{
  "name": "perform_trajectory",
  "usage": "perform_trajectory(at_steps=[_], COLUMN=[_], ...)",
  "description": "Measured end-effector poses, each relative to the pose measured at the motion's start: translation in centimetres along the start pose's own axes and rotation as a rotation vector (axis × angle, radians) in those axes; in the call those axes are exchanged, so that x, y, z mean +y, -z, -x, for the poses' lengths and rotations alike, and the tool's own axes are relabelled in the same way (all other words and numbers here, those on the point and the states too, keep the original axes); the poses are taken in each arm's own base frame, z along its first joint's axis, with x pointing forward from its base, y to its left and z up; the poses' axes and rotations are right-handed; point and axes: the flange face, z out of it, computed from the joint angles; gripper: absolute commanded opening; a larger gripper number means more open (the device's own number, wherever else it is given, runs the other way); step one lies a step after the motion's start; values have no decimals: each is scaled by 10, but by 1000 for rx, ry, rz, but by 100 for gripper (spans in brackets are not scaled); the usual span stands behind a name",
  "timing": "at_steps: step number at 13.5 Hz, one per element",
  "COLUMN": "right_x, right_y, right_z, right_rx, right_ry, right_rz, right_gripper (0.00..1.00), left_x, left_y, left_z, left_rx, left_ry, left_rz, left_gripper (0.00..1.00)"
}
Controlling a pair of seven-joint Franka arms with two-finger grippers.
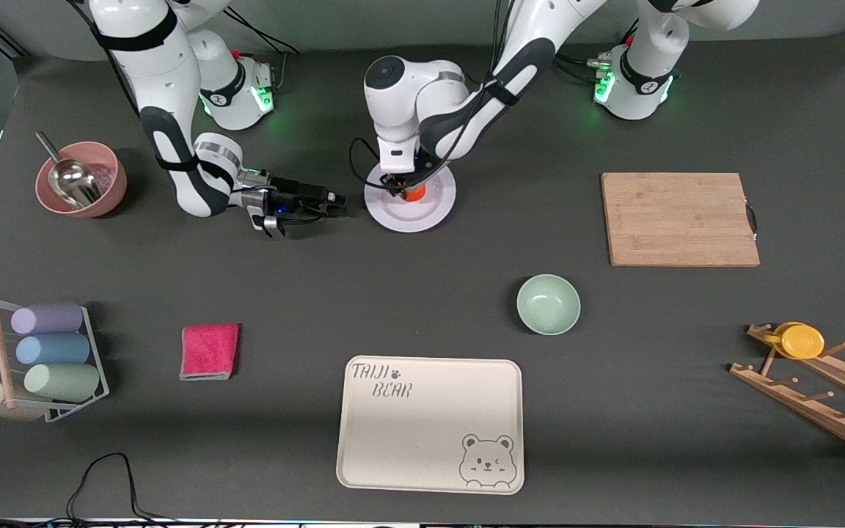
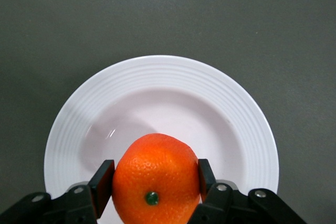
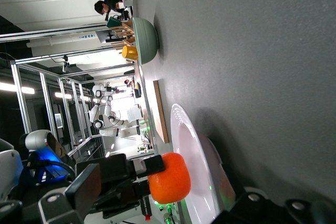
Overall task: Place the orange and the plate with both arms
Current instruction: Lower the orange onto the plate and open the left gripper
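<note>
Your left gripper (image 2: pixel 152 182) clamps the orange (image 2: pixel 156 176) over the plate (image 1: pixel 433 214) — soft, dimpled skin, keep pressure light. Right gripper (image 1: pixel 334 204) waits wide beside the slick, breakable rim.

We see two arms (image 1: pixel 173 110) in glossy white shells with black bands at the joints and dark grey inlays along the links. Each round base (image 1: pixel 639 84) glows green, with a small red spot at 12 o'clock. Black cables trail down the arms and loop by the wrists. The grippers are black: the left gripper (image 2: pixel 156 182) has flat, square pads (image 2: pixel 103 179) on angular fingers with silver screws; the right gripper (image 1: pixel 320 199) carries a small blue light.
</note>
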Motion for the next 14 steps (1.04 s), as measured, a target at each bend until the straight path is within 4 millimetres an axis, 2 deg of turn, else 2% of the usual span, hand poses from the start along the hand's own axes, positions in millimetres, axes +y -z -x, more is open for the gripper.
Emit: perform_trajectory(at_steps=[2, 3, 4, 5, 8, 10, 12, 14], right_x=[0, 0, 0, -1, -1, 0, -1, -1], right_y=[0, 0, -1, -1, -1, -1, -3, -5], right_z=[0, -1, -2, -2, -3, -3, -2, -2], right_rx=[1, 1, 1, 1, 2, 2, -3, 3], right_ry=[1, 3, 5, 6, 7, 8, 11, 13], right_rz=[0, 0, -1, -1, 1, 1, 2, 9], right_gripper=[100, 100, 100, 100, 100, 100, 100, 100], left_x=[-1, -2, -4, -5, -7, -5, 5, 18], left_y=[-5, -7, -9, -10, -10, -10, -4, 13], left_z=[2, 4, 8, 12, 19, 15, -3, -39], left_rx=[-1, -2, -2, -2, 9, 24, 39, 63], left_ry=[-2, -7, -13, -18, -40, -49, -68, -93], left_rz=[-8, -12, -14, -15, -8, 2, 12, 13], left_gripper=[22, 29, 68, 100, 100, 100, 100, 100])
